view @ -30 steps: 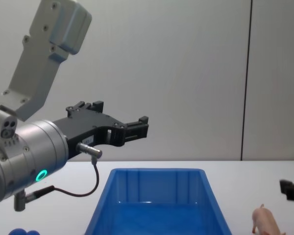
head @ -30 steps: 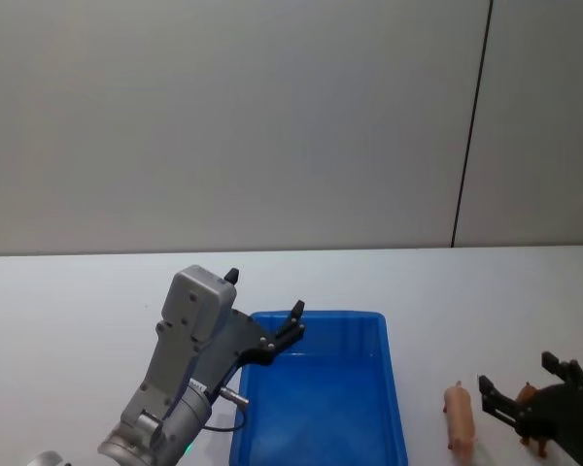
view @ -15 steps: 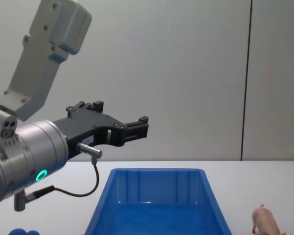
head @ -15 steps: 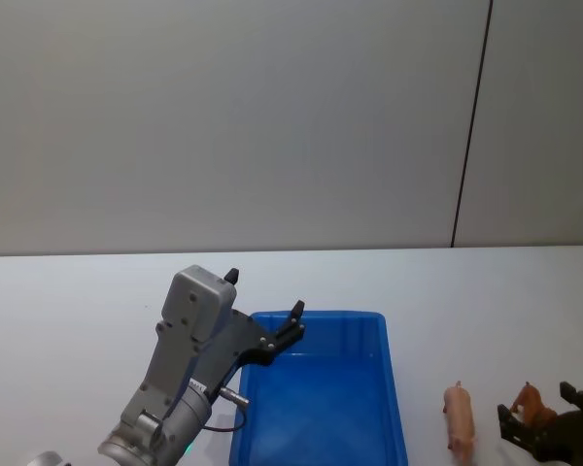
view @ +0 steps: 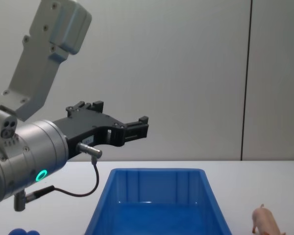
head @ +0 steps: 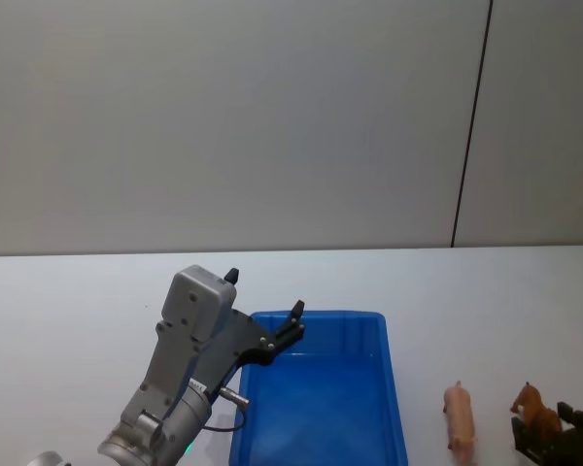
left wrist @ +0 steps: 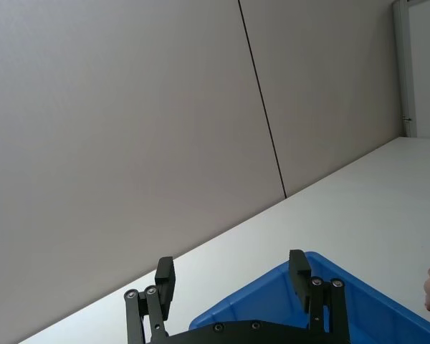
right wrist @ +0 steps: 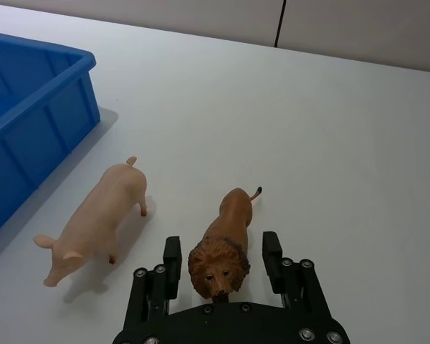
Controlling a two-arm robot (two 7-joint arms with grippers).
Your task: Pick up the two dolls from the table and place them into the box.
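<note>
The right claw [right wrist: 222,245], spread apart, straddles the lion [right wrist: 228,218] on the bench [right wrist: 344,143]. The left claw [left wrist: 231,262], also apart, hangs above the box [head: 340,335].

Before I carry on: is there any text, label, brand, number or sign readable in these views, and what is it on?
None: no readable text in any view.
The box, the pig and the lion show plain surfaces with no print.
The left gripper and right gripper carry no lettering that shows.
The only marking is an unlettered green ring light on the left arm.
</note>
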